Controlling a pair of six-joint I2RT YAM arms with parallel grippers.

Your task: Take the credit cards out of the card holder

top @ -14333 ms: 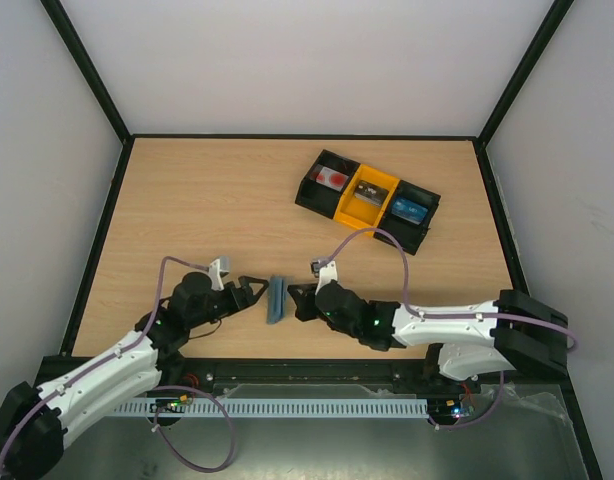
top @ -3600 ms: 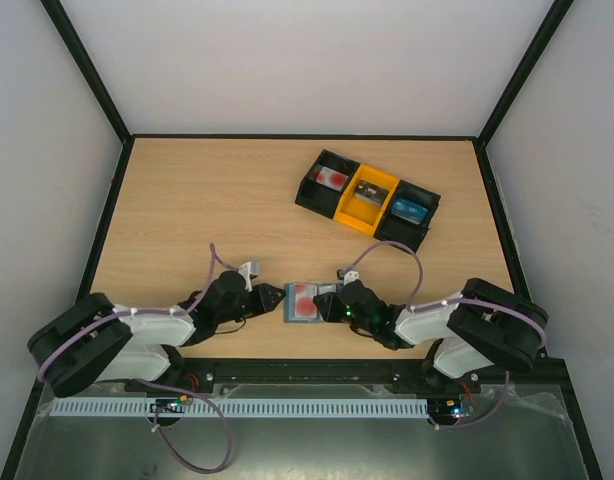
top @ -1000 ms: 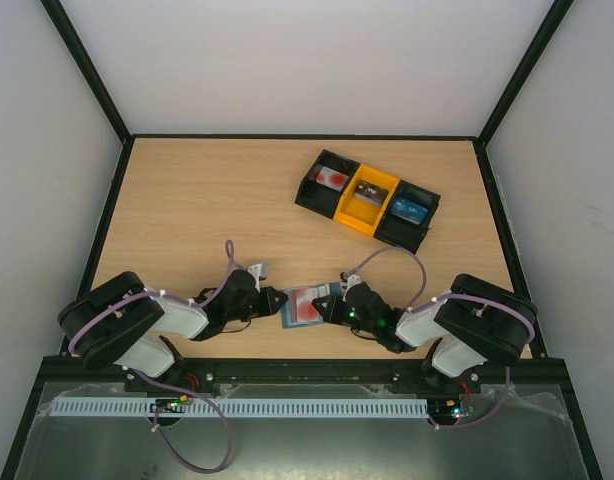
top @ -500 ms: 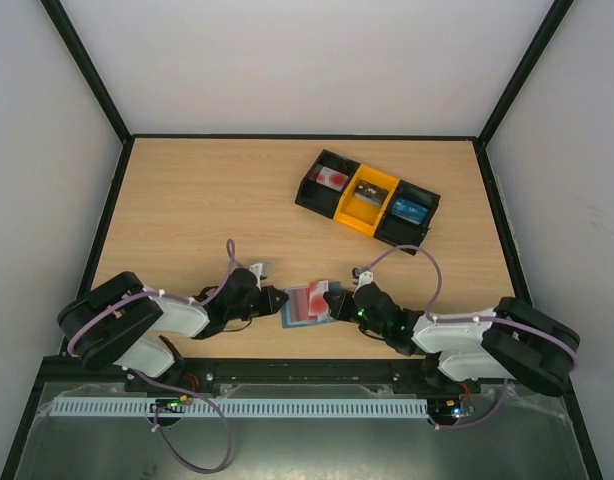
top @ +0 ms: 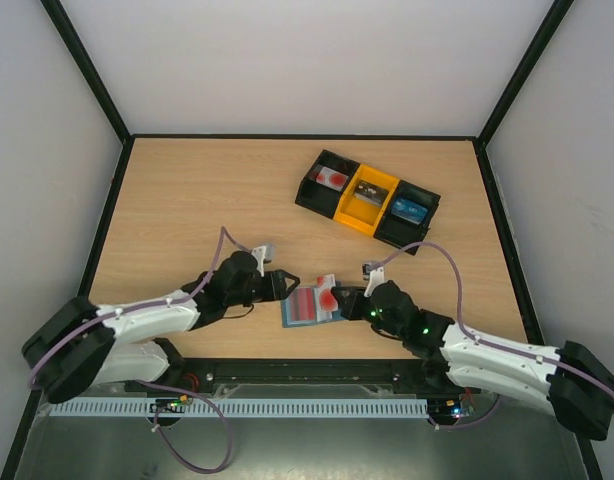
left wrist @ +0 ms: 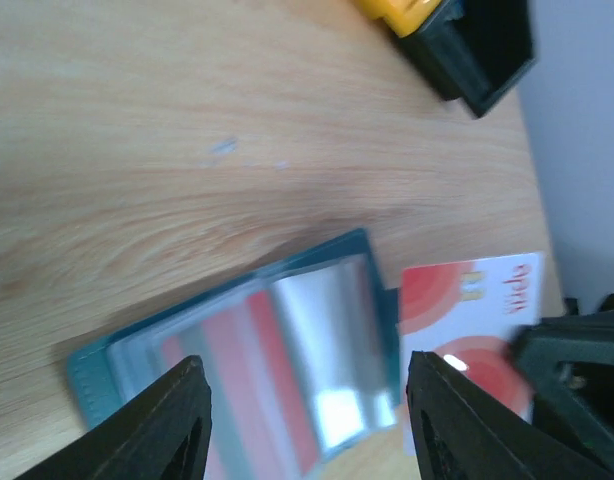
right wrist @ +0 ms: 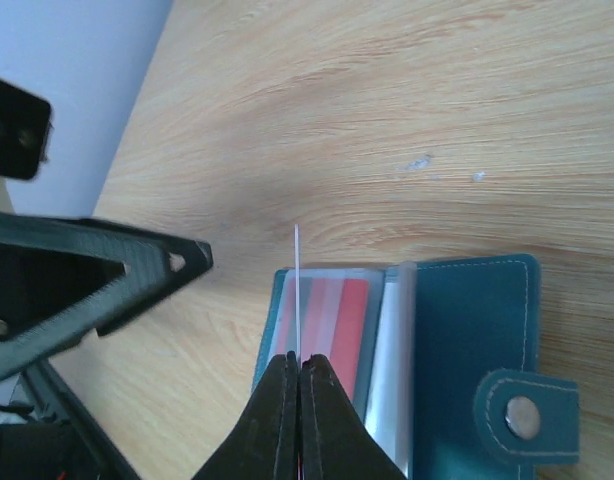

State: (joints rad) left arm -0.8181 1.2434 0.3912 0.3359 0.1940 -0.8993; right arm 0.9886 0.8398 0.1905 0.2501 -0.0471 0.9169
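One card, the white one with red marks (top: pixel 329 296), is being pinched between the pressed-together fingers of the right end effector (top: pixel 339 298). It is hanging over the right-hand end of the open card holder (top: pixel 299 312). From the right wrist view it is showing only as a thin line above the holder's clear sleeves. The holder is lying flat and open on the table (top: pixel 187 200), near the front edge, directly between the two arms. Its long axis is running roughly from one end effector toward the other.

The left end effector (top: pixel 286 283) is hovering with its fingers spread just beside the holder's far-left corner, gripping nothing. Whether the card's trailing edge is fully clear of its pocket I cannot tell.

As I am judging it, the coming move is a handover between the end effectors. The card is needing to travel toward the left end effector. The left end effector, being nearer the holder's free end, is looking best placed to take the card.
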